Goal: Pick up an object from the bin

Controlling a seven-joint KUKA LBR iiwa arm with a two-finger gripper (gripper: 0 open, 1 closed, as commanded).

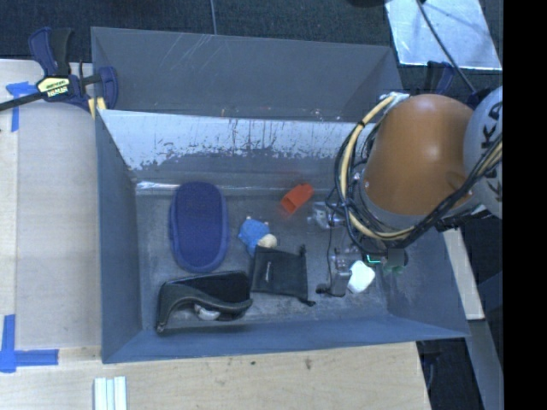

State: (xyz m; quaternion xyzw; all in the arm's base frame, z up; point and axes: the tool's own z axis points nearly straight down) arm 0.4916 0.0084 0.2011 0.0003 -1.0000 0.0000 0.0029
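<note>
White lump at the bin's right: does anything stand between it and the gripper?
Nothing visible does. The gripper is right beside the white lump; the black pouch lies to their left.

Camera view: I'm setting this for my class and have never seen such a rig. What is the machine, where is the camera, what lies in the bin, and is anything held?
The camera looks down into a grey metal bin from above, slightly to one side. The orange-brown dome on the right is a cover on a robot arm that reaches in from that side to pick one thing out. Its working end is low at the bin's right, beside a black pouch. Also on the floor: a blue oval pad, a small orange piece, a small blue piece and a black curved thing at the lower left. Whether anything is held cannot be told.
</note>
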